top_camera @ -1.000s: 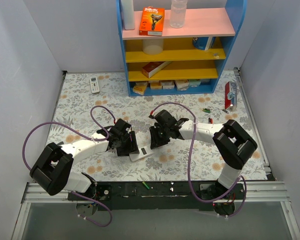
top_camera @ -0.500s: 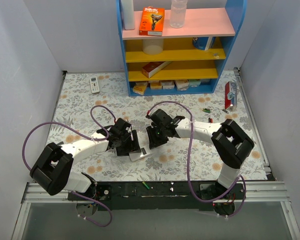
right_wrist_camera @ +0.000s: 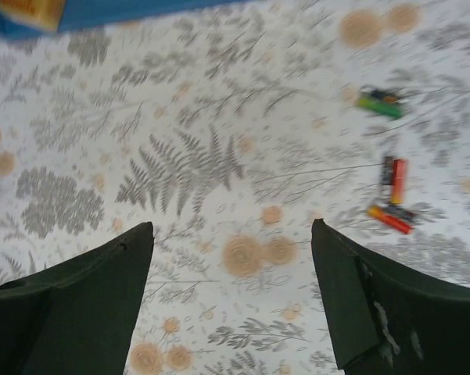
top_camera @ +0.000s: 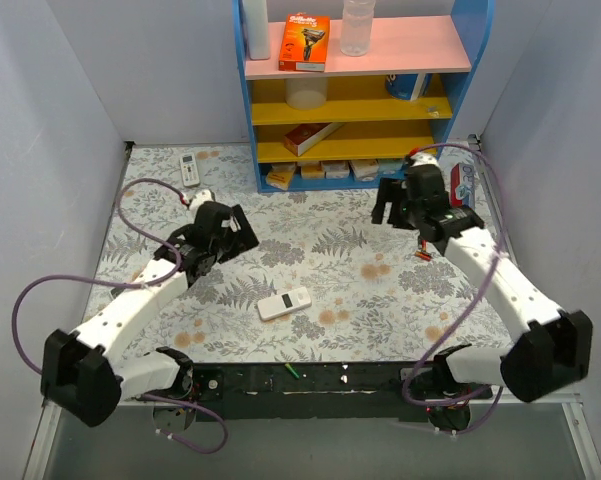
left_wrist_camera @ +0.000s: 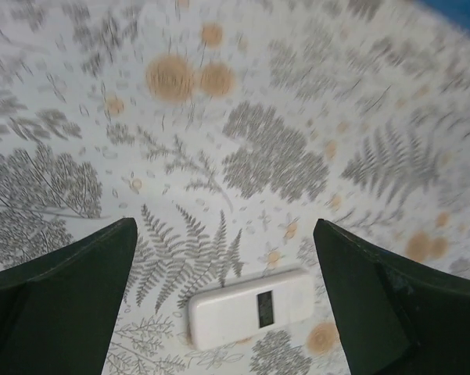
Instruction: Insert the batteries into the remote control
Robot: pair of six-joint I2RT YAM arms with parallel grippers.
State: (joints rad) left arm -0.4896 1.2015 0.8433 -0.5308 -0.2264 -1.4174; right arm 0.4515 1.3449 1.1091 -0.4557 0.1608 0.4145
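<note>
The remote control (top_camera: 284, 303) lies flat on the floral table with its white back up, near the front middle; nothing touches it. In the left wrist view the remote control (left_wrist_camera: 250, 307) shows a small dark slot and sits below and between the open jaws. My left gripper (top_camera: 236, 232) (left_wrist_camera: 223, 226) hovers up and left of it, open and empty. My right gripper (top_camera: 392, 211) (right_wrist_camera: 233, 225) is far right near the shelf, open and empty. Loose batteries lie right of it: a green one (right_wrist_camera: 379, 104), a red one (right_wrist_camera: 394, 180), an orange one (right_wrist_camera: 389, 218), and red ones (top_camera: 423, 254).
A blue shelf unit (top_camera: 360, 176) with boxes stands at the back. An all-white remote with a screen (top_camera: 189, 168) lies at the back left. A red package (top_camera: 462, 190) leans at the right edge. A green cell (top_camera: 292, 371) rests on the front rail.
Both arms pulled away from the remote, the left one up-left, the right one to the back right. Both grippers opened wide. The remote stays on the table.
</note>
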